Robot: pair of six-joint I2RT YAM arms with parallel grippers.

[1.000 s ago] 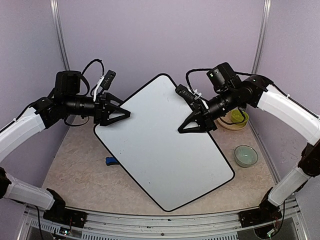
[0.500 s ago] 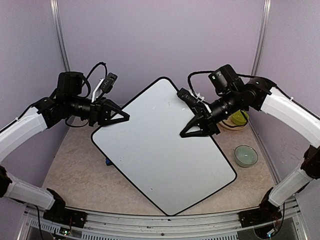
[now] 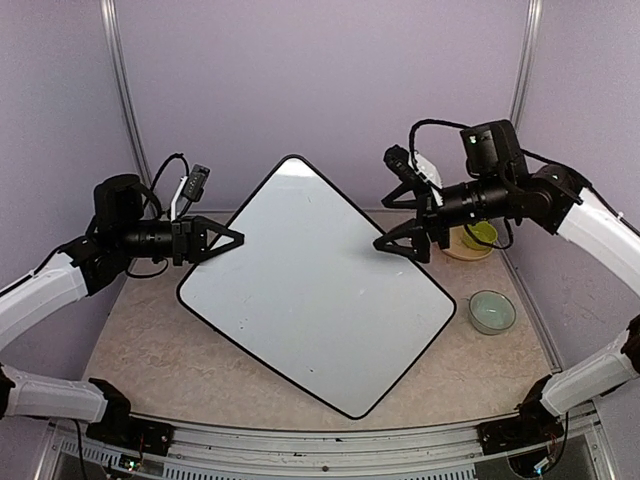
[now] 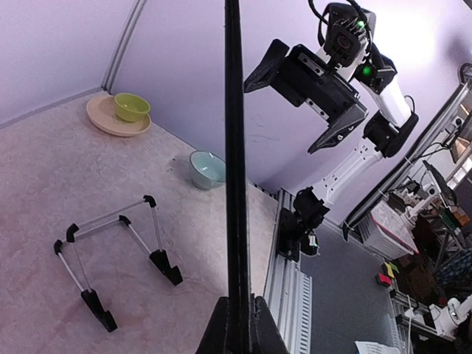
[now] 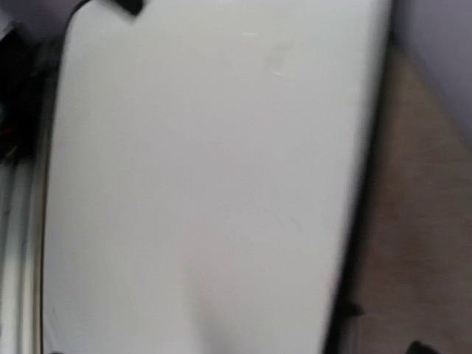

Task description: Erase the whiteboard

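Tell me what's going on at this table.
The left gripper is shut on the left edge of the whiteboard, holding it tilted up over the table. The right gripper hangs open near the board's upper right edge, not gripping it. The board's face looks clean, with no writing visible. A silver wire stand sits on the table beneath the board. A pale bowl and a small green bowl sit off to the right.

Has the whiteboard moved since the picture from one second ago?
Yes. The whiteboard has shifted left in the top view: its top corner now lies clearly farther from the right corner post.
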